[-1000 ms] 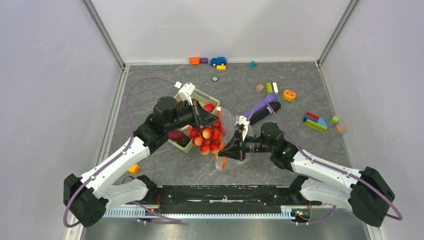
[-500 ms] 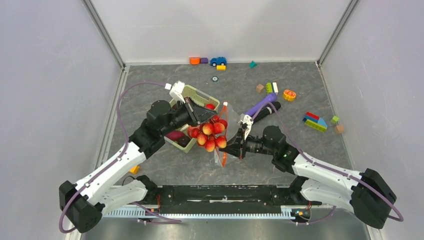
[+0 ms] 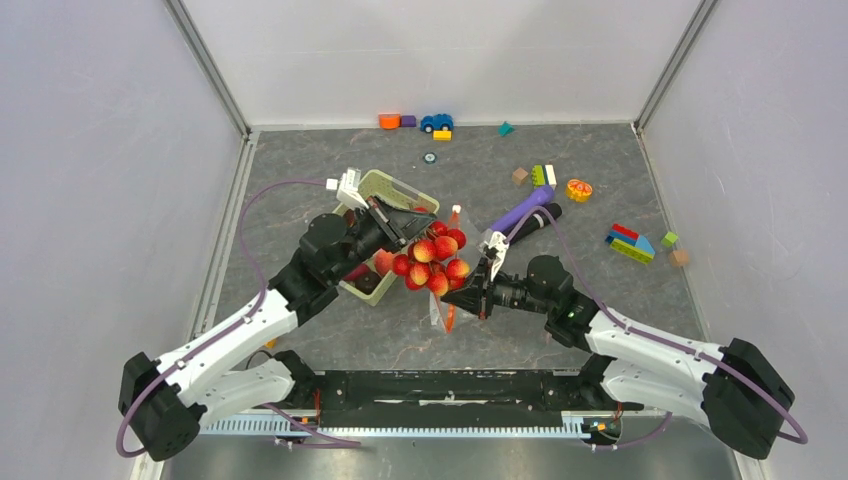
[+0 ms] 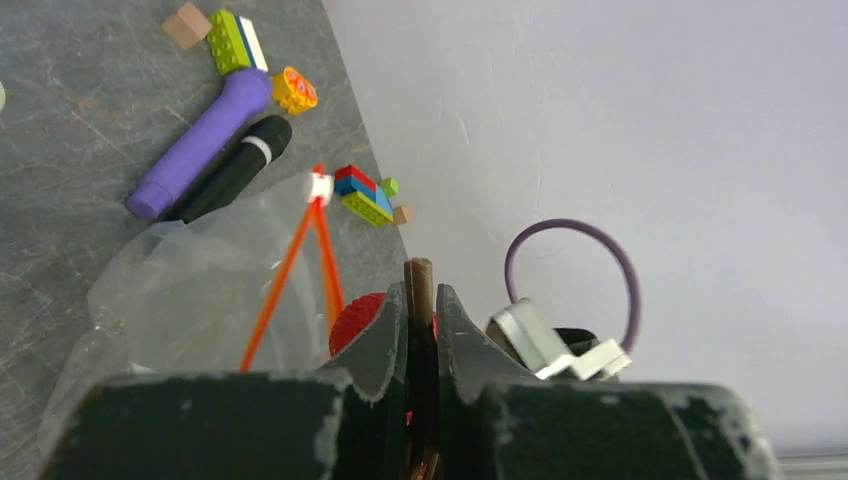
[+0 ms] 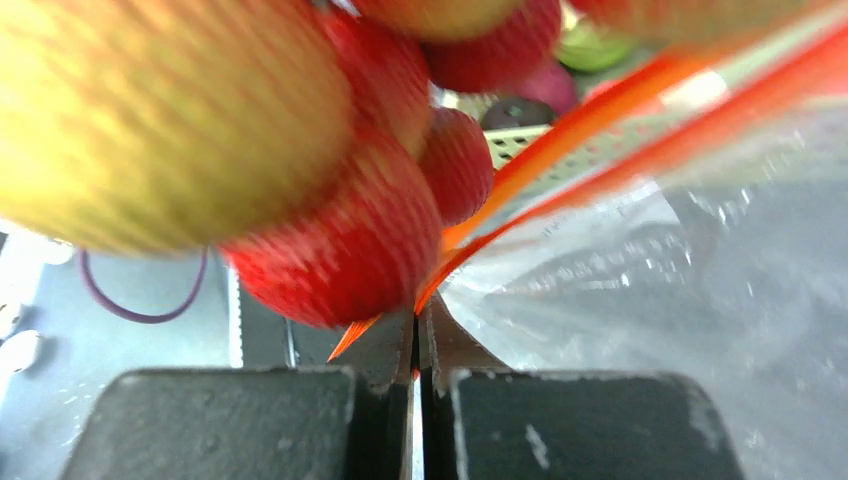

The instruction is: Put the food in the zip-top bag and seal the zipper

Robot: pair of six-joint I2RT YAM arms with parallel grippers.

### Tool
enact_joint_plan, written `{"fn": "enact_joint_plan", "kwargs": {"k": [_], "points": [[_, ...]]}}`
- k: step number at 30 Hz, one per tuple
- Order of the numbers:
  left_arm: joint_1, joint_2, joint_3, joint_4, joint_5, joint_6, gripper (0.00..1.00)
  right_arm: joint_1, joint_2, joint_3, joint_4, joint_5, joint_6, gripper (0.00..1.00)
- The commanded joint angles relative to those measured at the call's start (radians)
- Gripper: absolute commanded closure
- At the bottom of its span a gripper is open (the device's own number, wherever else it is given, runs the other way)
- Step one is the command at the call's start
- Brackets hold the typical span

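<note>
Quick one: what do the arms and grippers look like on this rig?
The left arm and right arm have white shells, black joints and a purple cable looping along each. The left gripper and right gripper have black wedge fingers with scuffed edges and a white camera bracket.

You'll find the zip-top bag (image 4: 190, 270) is clear, glossy, crinkled plastic; its zipper (image 5: 760, 110) a smooth orange-red strip; the lychees (image 5: 340, 240) matt with a finely bumpy skin; the left gripper (image 4: 421, 300) dull black, scuffed pale at the edges; the table (image 4: 60, 130) matt and stone-veined.
</note>
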Motion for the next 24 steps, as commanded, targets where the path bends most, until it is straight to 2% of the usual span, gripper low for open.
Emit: {"fn": "enact_joint_plan", "kwargs": {"k": [1,5,8,13,17,21,24], "points": [[-0.004,-0.067,0.026,0.016,-0.089,0.020,0.98,0.003,-0.049,0.011,-0.122,0.110,-0.076,1.00],[-0.004,-0.069,0.006,0.035,-0.069,0.018,0.98,0.004,-0.075,0.008,-0.120,0.125,-0.049,0.90],[-0.004,-0.069,0.000,0.054,-0.046,0.031,0.98,0.004,-0.086,0.028,-0.187,0.184,-0.036,0.81],[-0.004,-0.128,0.008,-0.032,-0.050,0.116,0.98,0.003,-0.114,0.118,-0.466,0.401,-0.085,0.73],[-0.004,-0.197,0.005,-0.137,-0.129,0.195,0.98,0.004,-0.152,0.162,-0.645,0.584,-0.088,0.58],[-0.005,-0.239,-0.010,-0.185,-0.147,0.238,0.98,0.003,-0.176,0.191,-0.667,0.707,-0.095,0.41],[-0.004,-0.254,-0.026,-0.209,-0.146,0.257,0.98,0.005,-0.104,0.246,-0.664,0.754,-0.132,0.39]]}}
